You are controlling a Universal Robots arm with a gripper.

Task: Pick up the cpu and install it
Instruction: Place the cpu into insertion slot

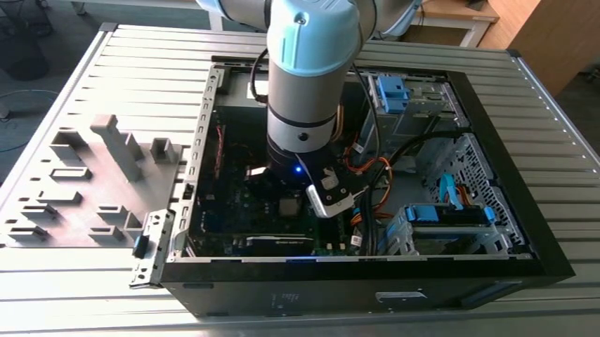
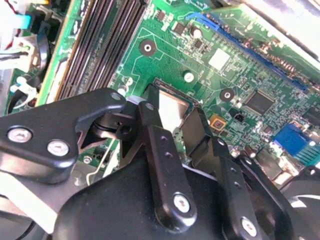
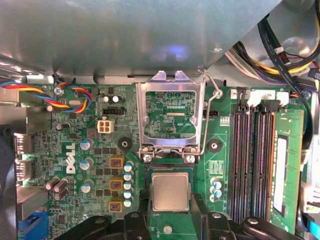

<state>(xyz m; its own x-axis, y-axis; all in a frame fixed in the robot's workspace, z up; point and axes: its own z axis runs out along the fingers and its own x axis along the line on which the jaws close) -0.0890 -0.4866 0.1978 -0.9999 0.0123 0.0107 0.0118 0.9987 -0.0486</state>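
The gripper [image 3: 169, 212] stands over the green motherboard [image 3: 224, 150]. The cpu [image 3: 170, 192], silver-grey face up, lies flat in the socket directly between the jaws; contact with them cannot be confirmed. Just beyond the jaw tips, the socket load plate [image 3: 170, 117] stands hinged open, with its wire lever [image 3: 206, 125] alongside. The memory slots [image 3: 255, 160] run outboard of one jaw. Gold-coloured square components [image 3: 116, 162] and small capacitors [image 3: 127, 175] sit outboard of the other jaw, with coloured wires [image 3: 25, 89] farther out.
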